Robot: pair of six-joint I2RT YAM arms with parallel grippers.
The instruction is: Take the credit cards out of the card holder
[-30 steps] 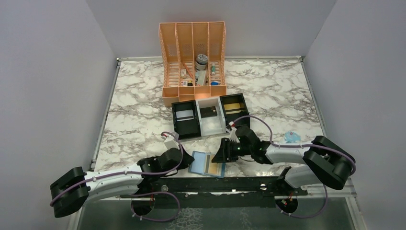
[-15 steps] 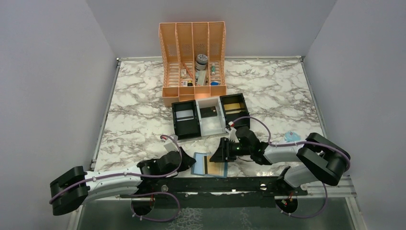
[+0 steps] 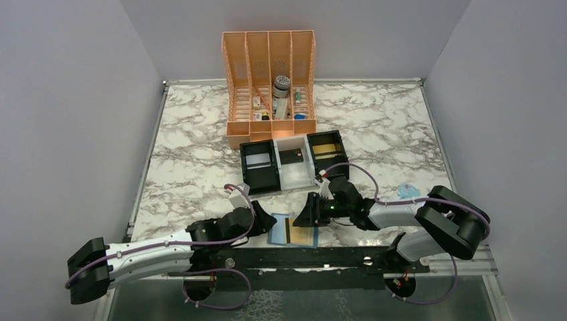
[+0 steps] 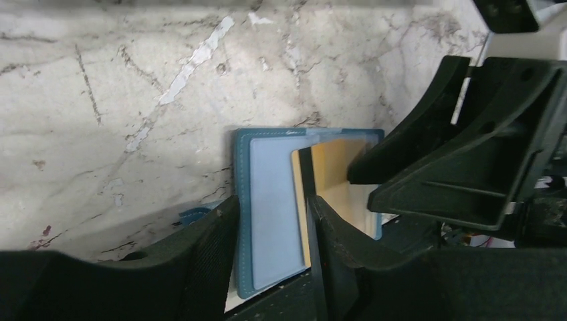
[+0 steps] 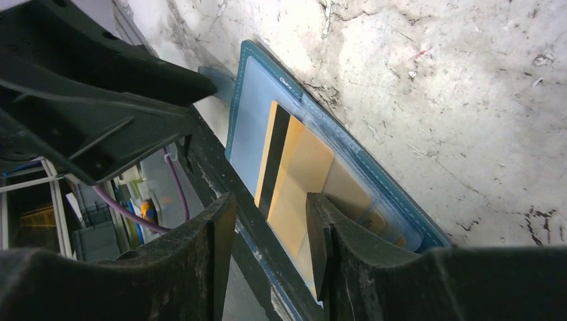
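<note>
The blue card holder (image 3: 277,231) lies open at the table's near edge. A gold-tan credit card (image 3: 301,235) with a dark stripe sticks partway out of its right pocket, over the middle fold. My left gripper (image 3: 269,221) is open, its fingers straddling the holder's left panel (image 4: 271,200) from the left; it holds nothing. My right gripper (image 3: 303,217) is open over the card (image 5: 294,180), one finger (image 5: 327,254) resting on or just above it. More gold card shows inside the clear pocket (image 5: 374,214). The right gripper also shows in the left wrist view (image 4: 461,167).
A black-and-white three-compartment tray (image 3: 294,179) behind the holder holds a silver card, a dark card and a gold card (image 3: 325,148). An orange rack (image 3: 269,87) stands at the back. A pale blue packet (image 3: 406,192) lies to the right. A black rail (image 3: 301,257) runs along the near edge.
The gold card has slid left out of the right pocket, showing its dark stripe. My left gripper has opened and risen slightly at the holder's left edge. My right gripper has shifted slightly left.
</note>
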